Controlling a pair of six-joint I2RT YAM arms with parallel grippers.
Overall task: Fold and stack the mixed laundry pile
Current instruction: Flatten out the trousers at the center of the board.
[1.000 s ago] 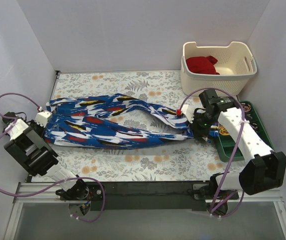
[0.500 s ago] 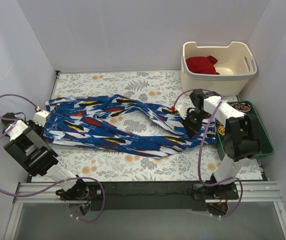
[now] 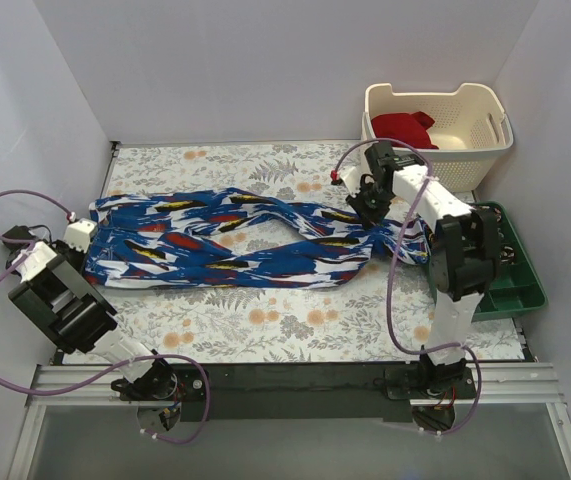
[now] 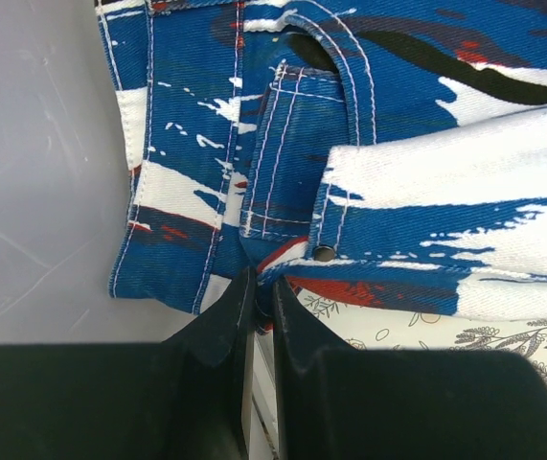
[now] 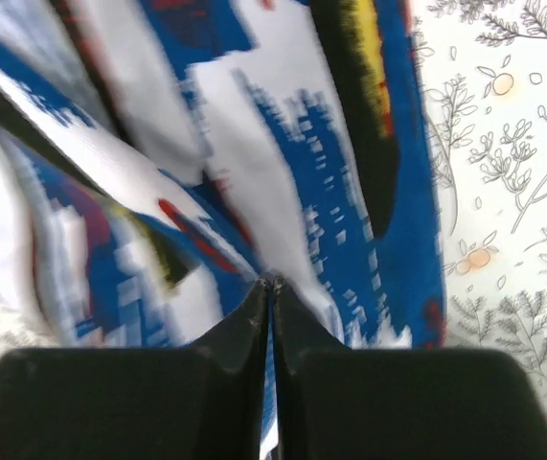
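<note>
Blue garment with white, red and black print [image 3: 235,245] spread across floral tablecloth [image 3: 265,320], right gripper [image 3: 369,198] pinching its leg end, swung back toward cream plastic basket [image 3: 455,165], left gripper [image 3: 87,232] clamped on waistband, unmoved

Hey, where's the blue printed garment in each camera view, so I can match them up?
Top external: blue printed garment stretched across mid-table, left to right.
Left wrist: garment fills the upper frame.
Right wrist: garment covers left and centre.
Shared landmark: floral table cover, lower right in left wrist, right side in right wrist.

garment [image 3: 225,250] across table [image 3: 295,325], basket [image 3: 435,165] behind right
</note>
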